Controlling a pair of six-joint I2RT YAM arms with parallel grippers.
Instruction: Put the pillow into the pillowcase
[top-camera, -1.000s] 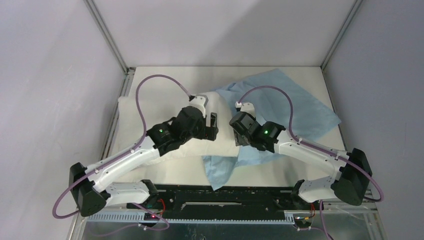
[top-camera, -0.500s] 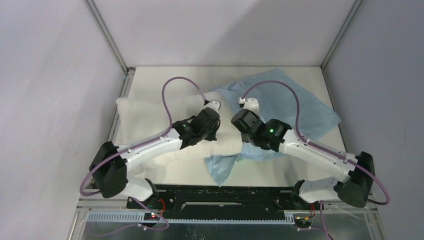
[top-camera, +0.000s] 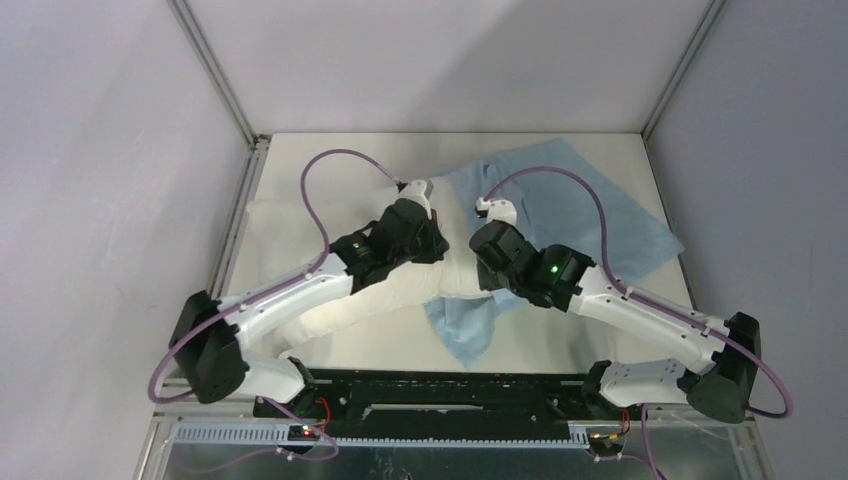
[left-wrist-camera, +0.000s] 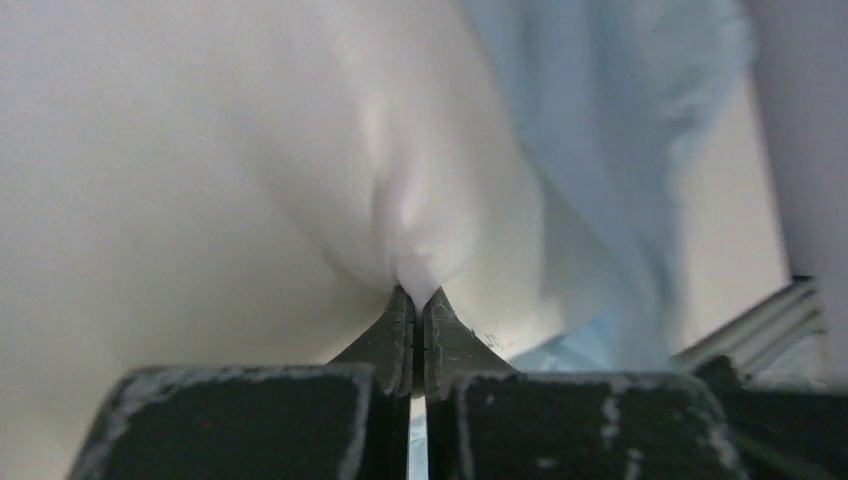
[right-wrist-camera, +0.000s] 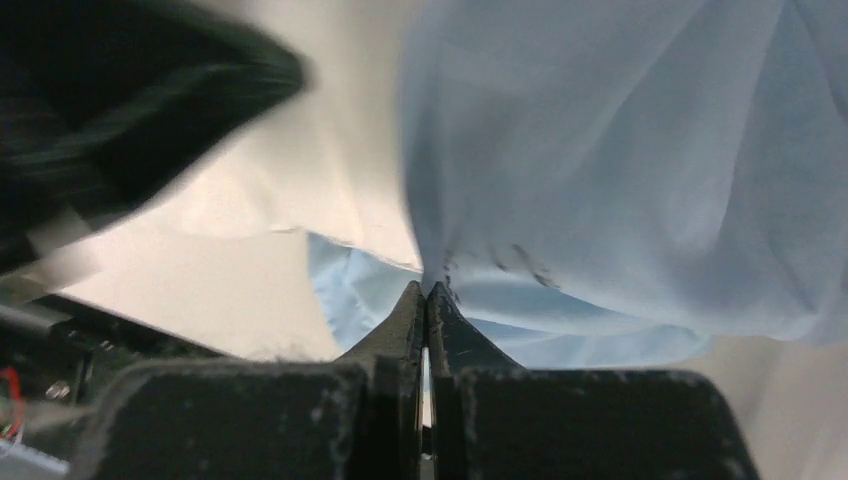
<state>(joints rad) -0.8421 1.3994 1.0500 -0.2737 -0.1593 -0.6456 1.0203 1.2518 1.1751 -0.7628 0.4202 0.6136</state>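
On the left side of the surface (top-camera: 330, 345) lies the pillow (top-camera: 290, 225), a plump white cushion stretching from the left edge toward the middle. The left claw (left-wrist-camera: 412, 300) is shut tight on a pinch of the pillow's fabric near its right end, the cloth puckering into a fold right at the tips.

In the middle, the pillow's right end meets the pillowcase (top-camera: 590, 215), and the blue cloth lies against the white just beside the left claw's grip; whether the pillow's end is inside the mouth cannot be told.

To the right, the right claw (right-wrist-camera: 425, 292) is closed on an edge of the pillowcase, light blue cloth bunched at its tips, with the rest of the case spread out toward the far right corner.

The step in hand looks like feeding the pillow's end into the case. To do it well, the right claw should lift its edge so the mouth gapes, while the left pushes the pillow rightward, low and level, without tugging the thin pinch loose
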